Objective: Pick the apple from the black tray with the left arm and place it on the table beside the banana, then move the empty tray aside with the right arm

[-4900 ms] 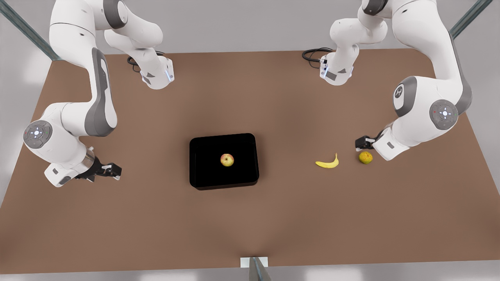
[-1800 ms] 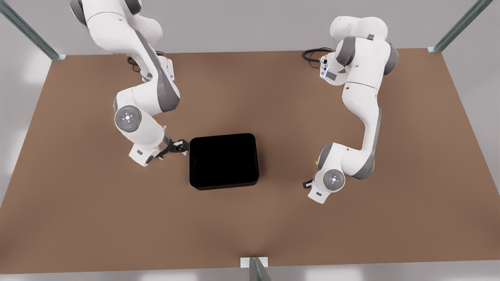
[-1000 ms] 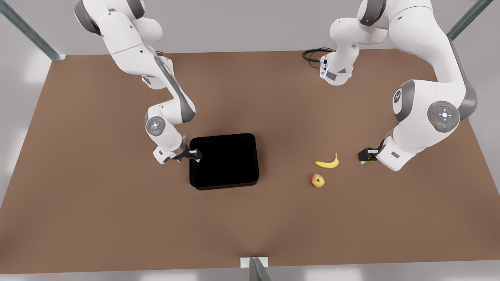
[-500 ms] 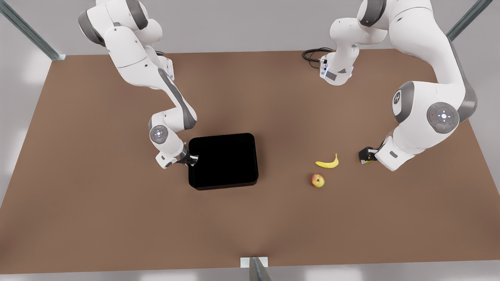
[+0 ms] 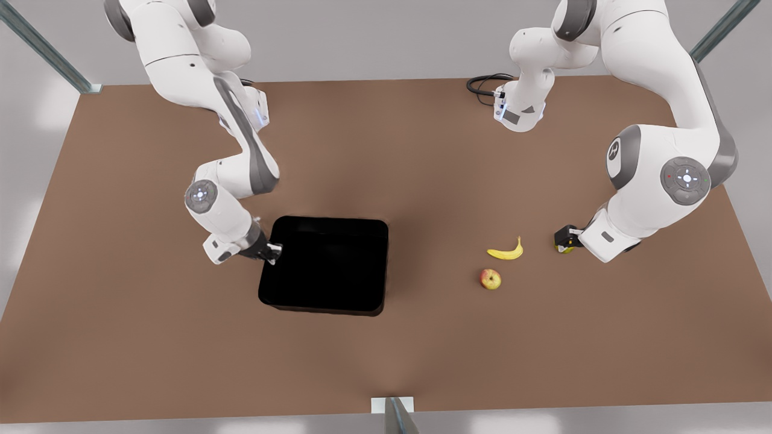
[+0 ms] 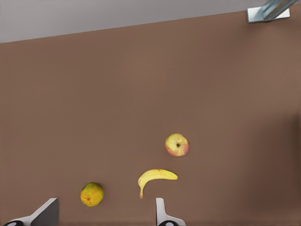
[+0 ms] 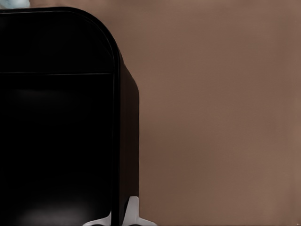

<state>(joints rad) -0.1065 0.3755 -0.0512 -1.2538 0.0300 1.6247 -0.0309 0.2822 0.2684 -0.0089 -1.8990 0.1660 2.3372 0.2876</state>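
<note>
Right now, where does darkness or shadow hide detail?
Front view: the black tray is flat dark, inside unreadable; soft shadow on the table beside it. Right wrist view: faint sheen on tray floor by the right gripper. Left wrist view: even light, apple clear.

The table (image 5: pixel 422 337) is a plain brown top with metal posts at its corners. On it, right of the centre, lie the banana (image 5: pixel 506 251), the apple (image 5: pixel 490 279) just below it, and a yellow-green citrus fruit near them.
</note>
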